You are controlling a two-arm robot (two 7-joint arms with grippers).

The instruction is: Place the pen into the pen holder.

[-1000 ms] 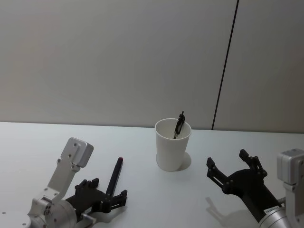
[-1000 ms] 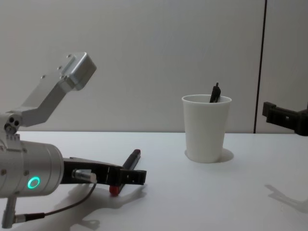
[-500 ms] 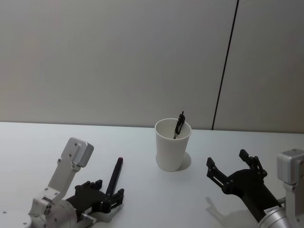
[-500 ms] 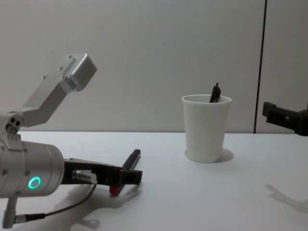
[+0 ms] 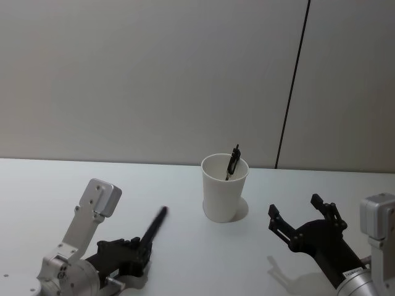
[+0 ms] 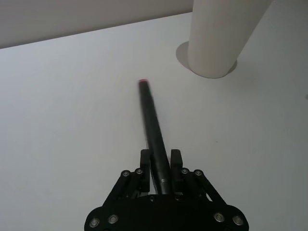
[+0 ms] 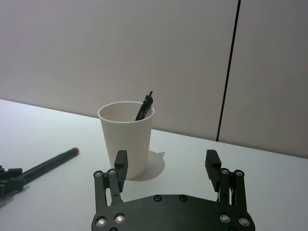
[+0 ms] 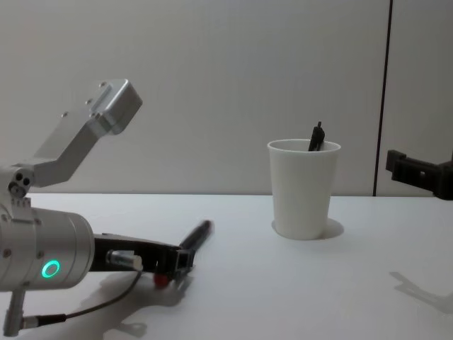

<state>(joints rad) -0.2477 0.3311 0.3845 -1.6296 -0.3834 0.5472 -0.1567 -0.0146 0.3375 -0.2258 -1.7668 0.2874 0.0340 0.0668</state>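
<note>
The left end effector (image 6: 159,166) is clamped shut on the near end of a slim black pen with a red tip (image 6: 151,115). The pen still lies on the white bench (image 5: 37,185) and points toward the plain white tapered paper cup (image 5: 224,194) that serves as pen holder, from the cup's left and nearer the robot. 1 black clip pen (image 5: 233,161) stands inside the cup. The right end effector (image 7: 166,156) hovers to the cup's right, spread wide and empty. The grasp looks done; carrying the pen over the cup's rim, tipping it upright and releasing it remain.
</note>
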